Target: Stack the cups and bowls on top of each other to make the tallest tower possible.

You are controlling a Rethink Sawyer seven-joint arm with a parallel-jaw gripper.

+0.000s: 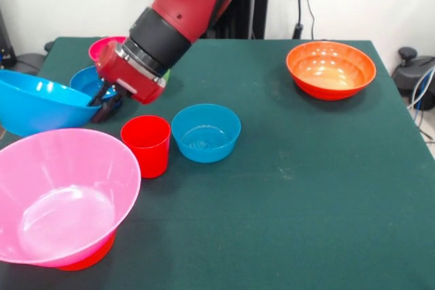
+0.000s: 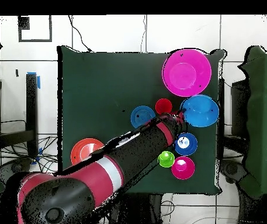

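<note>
The huge hot-pink bowl (image 1: 61, 195) stands at the near left on top of an orange bowl (image 1: 92, 257), of which only an edge shows; it also shows in the overhead view (image 2: 186, 72). The large light-blue bowl (image 1: 30, 103) (image 2: 200, 111) is tilted just behind. The red cup (image 1: 146, 144) (image 2: 163, 106) stands upright beside a small blue bowl (image 1: 206, 132) (image 2: 142, 116). My gripper (image 1: 105, 108) (image 2: 179, 119) holds the large blue bowl's rim, near another small blue bowl (image 1: 87, 79) (image 2: 186, 143). The green cup (image 2: 166, 158) is almost hidden by the arm in the front view.
A small magenta bowl (image 1: 105, 45) (image 2: 183, 167) stands at the back left of the front view. A second orange bowl (image 1: 331, 69) (image 2: 84, 150) stands alone at the far right. The green table (image 1: 299, 188) stretches bare to the right of the small blue bowl.
</note>
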